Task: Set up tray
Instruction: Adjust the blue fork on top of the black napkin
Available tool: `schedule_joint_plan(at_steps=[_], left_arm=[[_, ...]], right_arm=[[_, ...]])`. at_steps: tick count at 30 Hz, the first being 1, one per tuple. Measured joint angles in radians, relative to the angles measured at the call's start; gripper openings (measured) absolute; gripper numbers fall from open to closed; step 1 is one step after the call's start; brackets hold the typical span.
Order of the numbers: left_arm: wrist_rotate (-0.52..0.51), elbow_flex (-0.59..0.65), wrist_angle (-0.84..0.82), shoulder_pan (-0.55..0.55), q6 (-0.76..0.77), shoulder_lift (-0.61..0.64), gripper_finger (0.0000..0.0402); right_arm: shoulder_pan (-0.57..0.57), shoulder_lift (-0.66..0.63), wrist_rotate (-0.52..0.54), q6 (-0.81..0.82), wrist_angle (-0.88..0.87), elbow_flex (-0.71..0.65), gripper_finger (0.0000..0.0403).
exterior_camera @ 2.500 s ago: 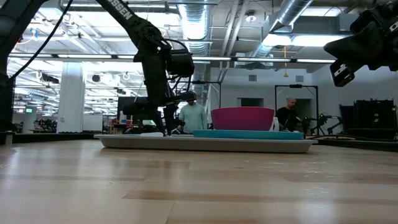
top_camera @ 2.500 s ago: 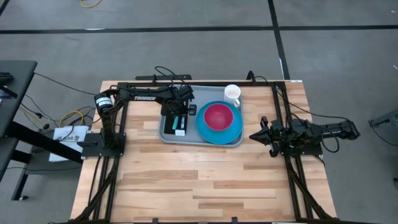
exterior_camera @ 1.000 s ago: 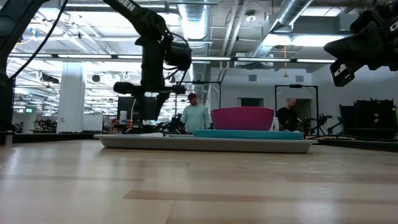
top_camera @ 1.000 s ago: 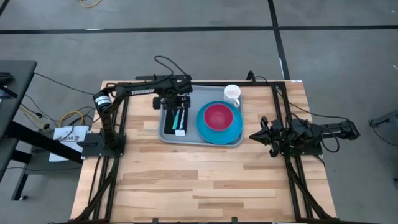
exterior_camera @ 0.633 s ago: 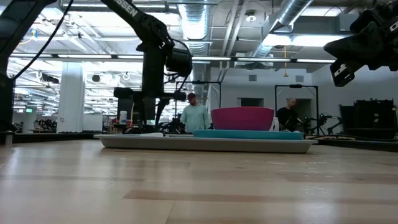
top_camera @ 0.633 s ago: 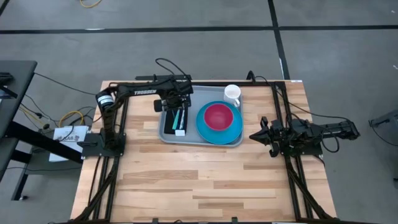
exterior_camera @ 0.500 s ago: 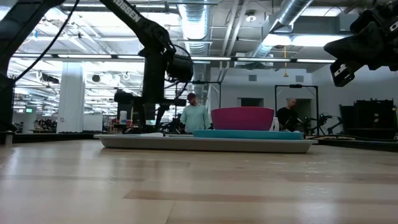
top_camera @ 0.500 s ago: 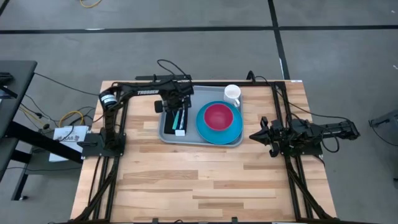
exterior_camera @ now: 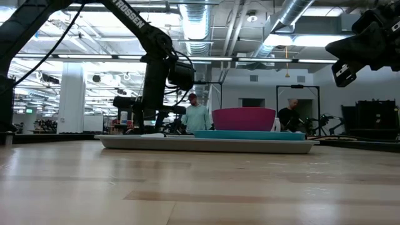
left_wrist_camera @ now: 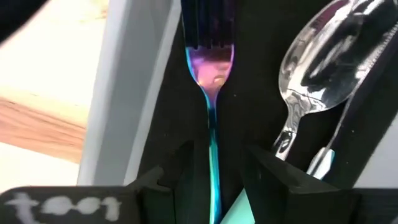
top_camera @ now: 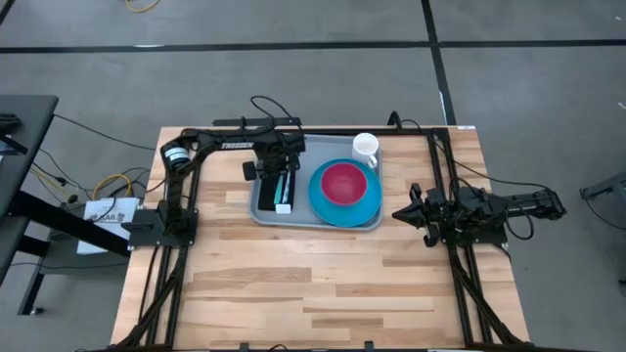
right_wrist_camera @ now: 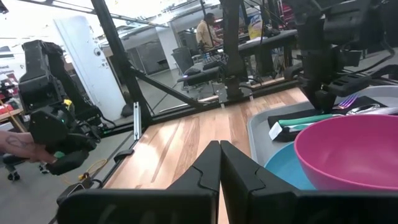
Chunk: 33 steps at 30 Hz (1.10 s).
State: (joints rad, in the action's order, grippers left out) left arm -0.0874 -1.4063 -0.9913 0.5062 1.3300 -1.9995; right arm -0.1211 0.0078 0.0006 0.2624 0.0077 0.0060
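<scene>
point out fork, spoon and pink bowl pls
fork (left_wrist_camera: 213, 68), left wrist view, on the neck just below the tines
spoon (left_wrist_camera: 323, 56), left wrist view, on the middle of its bowl
pink bowl (top_camera: 344, 183), high view, on its inside centre

Even, diffuse overhead light is covering the high view; the table (top_camera: 323, 284) is casting no hard shadows, and the picture is staying sharp from edge to edge. In the low view, bright ceiling fixtures are backlighting the scene, so the arms are reading as dark silhouettes while the near tabletop is going soft and out of focus. In the left wrist view, glare is breaking across the spoon (left_wrist_camera: 326, 53) bowl and a violet sheen is showing on the fork (left_wrist_camera: 211, 65); the nearest dark parts are blurring. In the right wrist view, daylight is washing out the far room.
</scene>
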Motion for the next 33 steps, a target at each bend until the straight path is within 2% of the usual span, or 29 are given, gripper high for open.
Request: schedule_joint_plan(at_steps=[18, 26, 33], left_arm=[[-0.007, 0.000, -0.028, 0.003, 0.001, 0.000, 0.0114], [0.030, 0.069, 0.082, 0.003, 0.028, 0.008, 0.0114], [0.014, 0.070, 0.071, -0.001, 0.020, 0.008, 0.0113]], right_arm=[[0.000, 0.000, 0.000, 0.000, 0.000, 0.000, 0.0000], [0.000, 0.000, 0.000, 0.000, 0.000, 0.000, 0.0000], [0.000, 0.000, 0.000, 0.000, 0.000, 0.000, 0.0000]])
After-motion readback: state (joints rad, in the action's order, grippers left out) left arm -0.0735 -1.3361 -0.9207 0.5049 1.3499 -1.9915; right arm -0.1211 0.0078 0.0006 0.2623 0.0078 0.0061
